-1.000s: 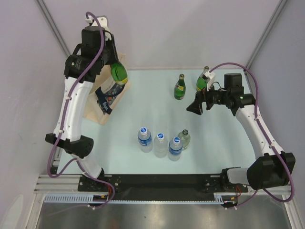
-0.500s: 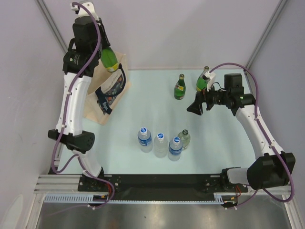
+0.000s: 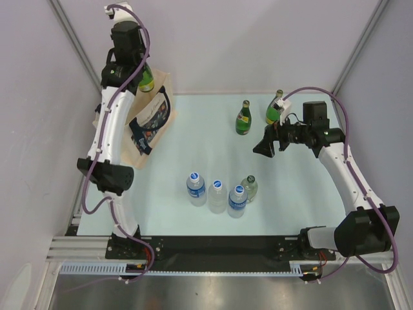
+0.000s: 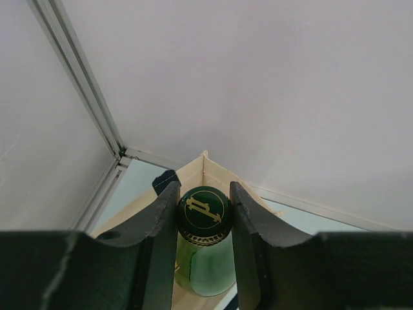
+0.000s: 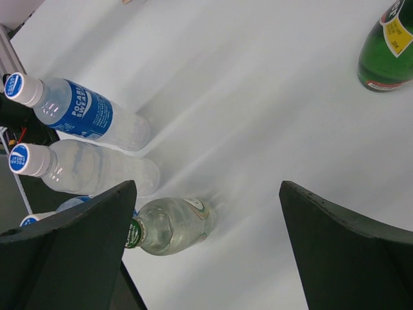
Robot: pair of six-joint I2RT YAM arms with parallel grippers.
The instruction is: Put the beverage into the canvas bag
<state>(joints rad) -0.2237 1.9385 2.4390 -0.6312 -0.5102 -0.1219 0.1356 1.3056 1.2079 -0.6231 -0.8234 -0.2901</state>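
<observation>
The pale table [image 3: 193, 142] carries the canvas bag [image 3: 150, 119] at its far left corner (upright, mouth open). Over that mouth the left gripper [image 4: 204, 192] pinches a green bottle [image 3: 146, 80] just below the cap — the bottle hangs upright. At the right, the right gripper [image 3: 265, 144] hovers empty, jaws spread wide — two other bottles [image 3: 242, 117] just beyond it, four clear bottles [image 3: 219, 194] near centre.

Left tool [image 4: 203, 205] tight, right tool [image 5: 208, 187] wide

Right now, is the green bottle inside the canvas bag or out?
Not let go: the left gripper holds the green bottle by its neck over the canvas bag; whether its base is below the rim, cannot tell.
</observation>
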